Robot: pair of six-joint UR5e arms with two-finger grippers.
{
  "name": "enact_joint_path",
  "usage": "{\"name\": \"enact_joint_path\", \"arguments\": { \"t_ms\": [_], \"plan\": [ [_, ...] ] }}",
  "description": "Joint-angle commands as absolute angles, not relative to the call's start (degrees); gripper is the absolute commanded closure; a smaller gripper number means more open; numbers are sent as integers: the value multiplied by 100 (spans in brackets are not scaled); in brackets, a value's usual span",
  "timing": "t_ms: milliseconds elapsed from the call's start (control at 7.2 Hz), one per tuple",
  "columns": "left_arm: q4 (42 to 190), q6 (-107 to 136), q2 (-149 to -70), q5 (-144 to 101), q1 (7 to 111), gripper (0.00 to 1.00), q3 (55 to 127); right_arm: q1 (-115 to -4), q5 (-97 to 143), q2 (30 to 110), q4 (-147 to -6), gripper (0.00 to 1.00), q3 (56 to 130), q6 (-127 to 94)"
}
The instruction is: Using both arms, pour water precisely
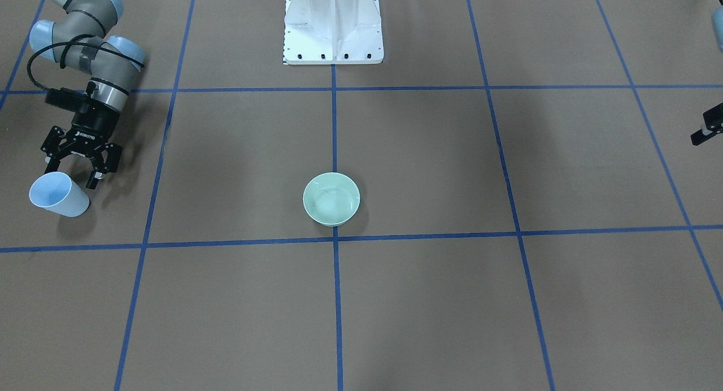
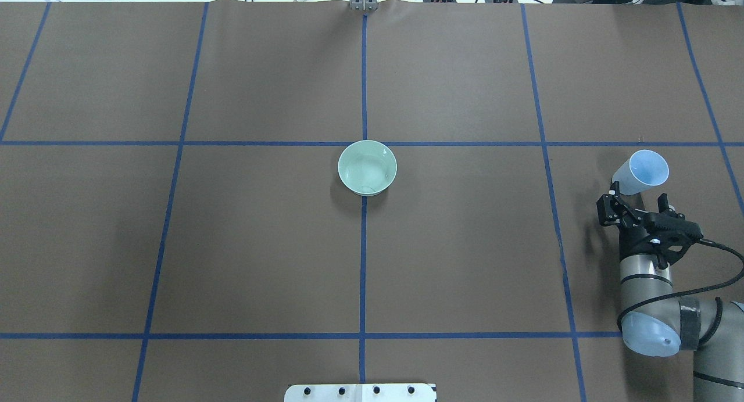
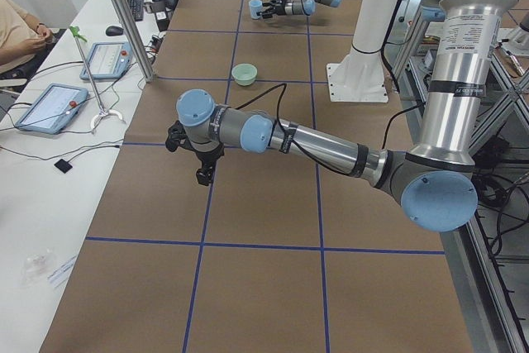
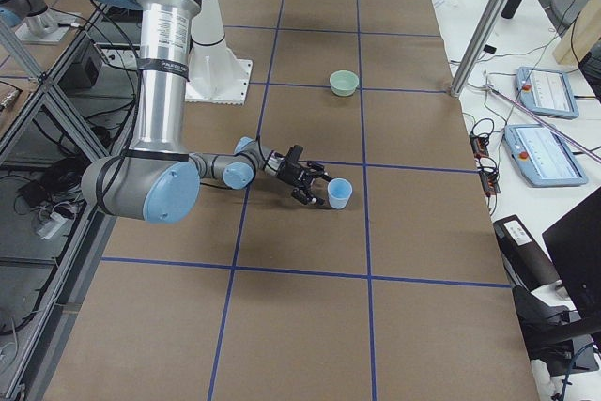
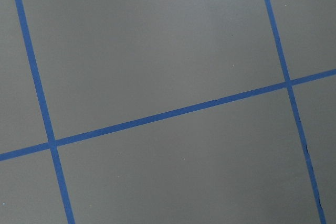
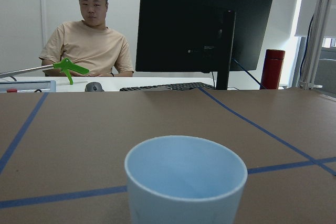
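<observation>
Though it showed only as faint curved ripples and a small white glint, the water [image 1: 333,203] lay in the bottom of a pale green bowl [image 1: 309,189]. That bowl stood upright on the middle tape line [image 2: 363,262] of the table [image 2: 261,245], close to where another line crossed it.

Well apart from the bowl, toward the robot's right side, a light blue cup [image 2: 641,171] stood upright on the brown surface. Whether any water was in it could not be told; the right wrist view showed only its pale inner wall.

Just behind the cup hovered the right gripper [image 2: 638,197], low over the table and aimed at the cup, with its two black fingers spread wide. They clasped nothing. One fingertip looked very near the cup's side, but contact could not be made out. The right arm [image 2: 645,274] reached in from the near right corner of the overhead view, with a black cable looped beside it.

Far off on the other side, the left arm [image 3: 322,145] stretched out above the table, and the left gripper [image 3: 194,155] pointed down over bare paper and blue lines. Its jaws stood wide open.

Between the arms stood the white pedestal [image 1: 333,24]. Beyond the table edge, the right wrist view caught a seated man [image 6: 86,40] and a dark monitor [image 6: 202,22].
</observation>
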State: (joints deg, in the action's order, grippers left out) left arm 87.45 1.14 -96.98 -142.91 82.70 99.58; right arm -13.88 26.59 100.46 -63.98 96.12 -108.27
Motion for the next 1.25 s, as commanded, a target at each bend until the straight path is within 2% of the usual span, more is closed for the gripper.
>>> {"name": "enact_joint_path", "arguments": {
  "t_ms": [0,278,833,1111],
  "plan": [
    [8745,114,-9703,-14291,8271,0,9958,-1109,2698,10641,-6398,0,10297,-10846],
    [8745,114,-9694,-14291,8271,0,9958,-1063,2759,10757,-6285,0,10467,-10820],
    [8745,219,-9755,-14274,8271,0,9967,-1186,3793,10872,-6284,0,11616,-9777],
    [8763,980,-10132,-14247,8244,0,10054,-1833,4819,10793,-6275,0,11794,-8925]
  ]
}}
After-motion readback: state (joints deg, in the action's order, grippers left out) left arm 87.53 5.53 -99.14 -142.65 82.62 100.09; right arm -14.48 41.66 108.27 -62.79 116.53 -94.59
